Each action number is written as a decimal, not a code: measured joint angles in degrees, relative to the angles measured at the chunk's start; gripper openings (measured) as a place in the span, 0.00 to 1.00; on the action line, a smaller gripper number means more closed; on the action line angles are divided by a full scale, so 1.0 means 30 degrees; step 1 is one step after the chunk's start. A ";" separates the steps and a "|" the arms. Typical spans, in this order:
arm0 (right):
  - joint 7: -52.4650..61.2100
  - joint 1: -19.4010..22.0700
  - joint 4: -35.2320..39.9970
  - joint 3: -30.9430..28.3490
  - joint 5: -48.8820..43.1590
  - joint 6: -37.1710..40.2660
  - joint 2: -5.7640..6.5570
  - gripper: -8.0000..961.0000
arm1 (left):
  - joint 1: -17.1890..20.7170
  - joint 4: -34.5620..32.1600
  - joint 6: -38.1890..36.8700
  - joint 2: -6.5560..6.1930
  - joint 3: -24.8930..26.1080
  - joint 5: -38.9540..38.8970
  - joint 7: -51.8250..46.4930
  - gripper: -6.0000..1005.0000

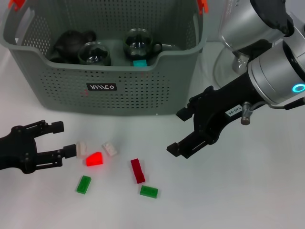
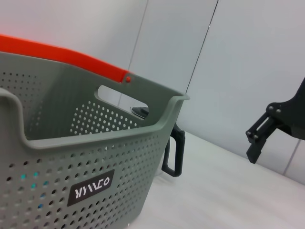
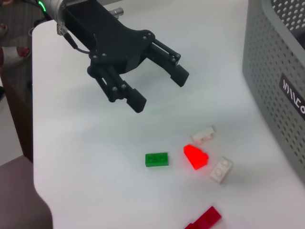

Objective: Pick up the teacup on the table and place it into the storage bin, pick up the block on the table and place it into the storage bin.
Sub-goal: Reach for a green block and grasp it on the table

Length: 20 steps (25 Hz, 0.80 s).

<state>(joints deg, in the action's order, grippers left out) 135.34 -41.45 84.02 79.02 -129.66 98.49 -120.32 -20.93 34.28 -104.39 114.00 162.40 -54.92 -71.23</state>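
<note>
The storage bin (image 1: 143, 90) stands at the back of the table. Inside it are two glass teacups (image 1: 94, 53) (image 1: 138, 44), a dark teapot (image 1: 69, 42) and a teal block (image 1: 140, 62). Several blocks lie in front of it: a bright red one (image 1: 94, 159), two white ones (image 1: 82, 149) (image 1: 109, 148), a dark red one (image 1: 137, 171) and two green ones (image 1: 84, 184) (image 1: 148, 191). My left gripper (image 1: 64, 139) is open at the lower left, just left of the white and bright red blocks, holding nothing. My right gripper (image 1: 177, 131) hangs open and empty right of the blocks.
The right wrist view shows the left gripper (image 3: 159, 89) above the table, apart from the bright red block (image 3: 196, 156), a green block (image 3: 157, 159) and the white blocks (image 3: 202, 135). The table edge (image 3: 38, 157) lies behind it. The bin wall (image 2: 95, 181) takes up only the left part of the left wrist view.
</note>
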 joint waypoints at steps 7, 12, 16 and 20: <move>0.0539 -0.0018 -0.0384 -0.0646 0.1001 0.0018 0.0000 0.97 | -0.0098 0.0000 0.0182 0.0168 -0.0018 0.0059 -0.0002 0.86; 0.1283 -0.0133 -0.0428 -0.0693 0.1294 -0.0033 0.0003 0.97 | -0.0213 0.0000 0.0217 0.0255 -0.0039 0.0111 0.0015 0.86; 0.1502 -0.0201 -0.0576 -0.0736 0.1297 -0.0047 0.0025 0.97 | -0.0270 0.0000 0.0106 0.0184 -0.0079 0.0113 0.0015 0.86; 0.1503 -0.0215 -0.0607 -0.0785 0.1297 -0.0075 0.0030 0.97 | -0.0329 0.0002 0.0035 0.0133 -0.0081 0.0114 0.0014 0.86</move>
<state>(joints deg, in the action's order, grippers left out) 139.85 -42.10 82.20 76.66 -125.77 98.27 -120.23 -21.92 34.28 -104.28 114.39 162.16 -54.57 -71.19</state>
